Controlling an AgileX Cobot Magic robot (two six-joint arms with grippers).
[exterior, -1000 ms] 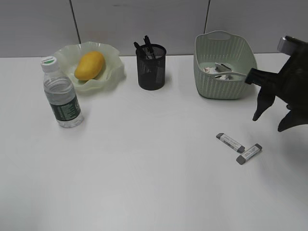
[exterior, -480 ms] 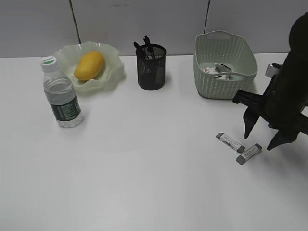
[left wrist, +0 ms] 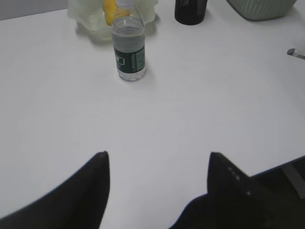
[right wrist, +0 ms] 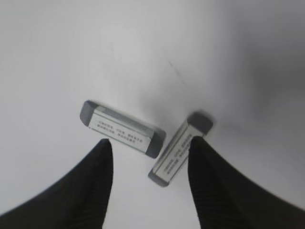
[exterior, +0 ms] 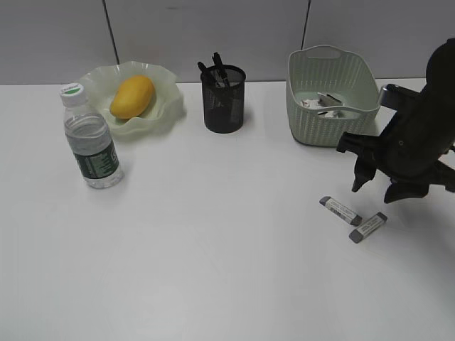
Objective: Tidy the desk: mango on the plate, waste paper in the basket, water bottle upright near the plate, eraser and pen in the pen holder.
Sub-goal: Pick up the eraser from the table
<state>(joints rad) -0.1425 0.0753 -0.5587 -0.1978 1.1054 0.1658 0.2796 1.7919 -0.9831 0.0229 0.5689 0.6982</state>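
Note:
Two grey erasers with white sleeves lie on the white desk (exterior: 213,249), one (exterior: 340,210) left of the other (exterior: 368,226); they also show in the right wrist view (right wrist: 121,128) (right wrist: 180,148). My right gripper (exterior: 375,190) (right wrist: 150,144) is open just above them, empty. The mango (exterior: 131,96) lies on the pale green plate (exterior: 167,89). The water bottle (exterior: 89,138) (left wrist: 128,45) stands upright next to the plate. The black pen holder (exterior: 223,99) holds pens. The basket (exterior: 330,99) holds waste paper (exterior: 311,104). My left gripper (left wrist: 157,155) is open and empty over bare desk.
A grey panel wall runs behind the desk. The right arm's dark body (exterior: 426,135) stands next to the basket's right end. The desk's front edge and a dark arm part (left wrist: 286,176) show at the lower right of the left wrist view.
My right gripper has come down and to the left, from beside the basket to just above the two erasers. The other things have not moved.

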